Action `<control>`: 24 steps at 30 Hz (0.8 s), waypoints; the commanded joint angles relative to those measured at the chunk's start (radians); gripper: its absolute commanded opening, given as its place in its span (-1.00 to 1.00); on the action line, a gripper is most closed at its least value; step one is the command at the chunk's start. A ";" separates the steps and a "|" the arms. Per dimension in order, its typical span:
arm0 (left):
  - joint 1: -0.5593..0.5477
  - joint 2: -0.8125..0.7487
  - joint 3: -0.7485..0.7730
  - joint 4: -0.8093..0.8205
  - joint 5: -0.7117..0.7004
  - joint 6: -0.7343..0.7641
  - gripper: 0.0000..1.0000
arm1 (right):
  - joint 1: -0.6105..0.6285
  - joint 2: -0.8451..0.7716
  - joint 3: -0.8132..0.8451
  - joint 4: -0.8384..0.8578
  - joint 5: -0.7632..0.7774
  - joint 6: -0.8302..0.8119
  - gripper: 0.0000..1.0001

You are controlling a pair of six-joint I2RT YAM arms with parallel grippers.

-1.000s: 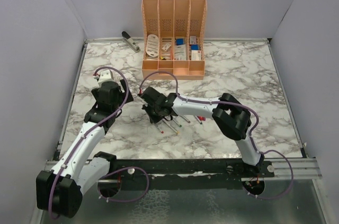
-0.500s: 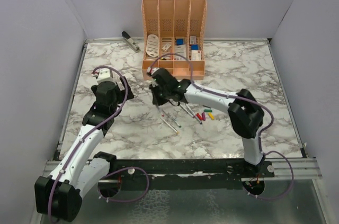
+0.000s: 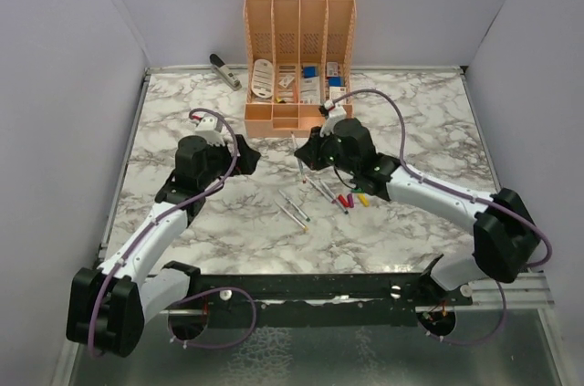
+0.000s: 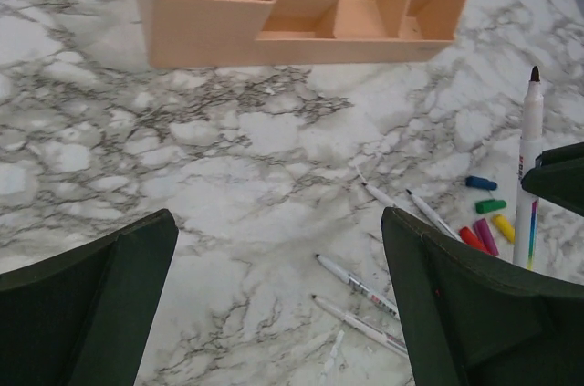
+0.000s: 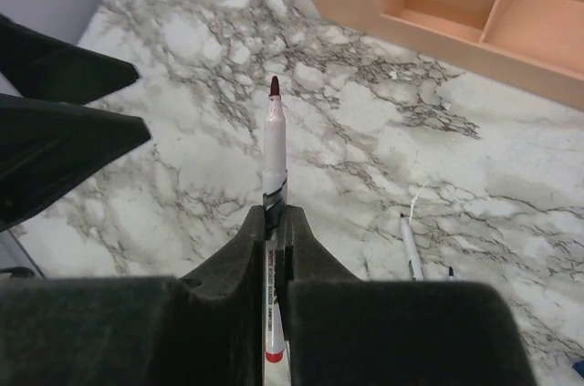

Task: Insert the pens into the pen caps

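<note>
My right gripper is shut on a white pen with a dark red tip, which stands out past its fingers above the marble. In the top view this held pen sits just left of the right gripper, in front of the orange organizer. My left gripper is open and empty, facing it from the left. Several other pens lie on the table to the right of the left gripper. The pen caps, blue, green, yellow, red and purple, lie in a cluster to the right of those pens.
An orange desk organizer with small items stands at the back centre, its low front compartments close behind both grippers. A black-and-silver stapler lies at the back left. Grey walls close off three sides.
The right gripper has risen from the pen pile with one pen and moved right and back. The left gripper has swung right toward the centre and stays open.
</note>
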 commanded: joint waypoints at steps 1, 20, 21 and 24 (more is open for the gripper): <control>-0.024 0.055 0.006 0.215 0.326 -0.004 0.95 | 0.001 -0.147 -0.192 0.357 -0.038 0.067 -0.99; -0.200 0.201 0.085 0.385 0.629 -0.021 0.72 | 0.002 -0.285 -0.381 0.613 -0.099 0.152 -0.99; -0.206 0.209 0.091 0.386 0.632 -0.021 0.73 | 0.002 -0.284 -0.381 0.613 -0.100 0.153 -0.98; -0.225 0.234 0.111 0.388 0.627 -0.023 0.75 | 0.002 -0.283 -0.382 0.613 -0.106 0.155 -0.99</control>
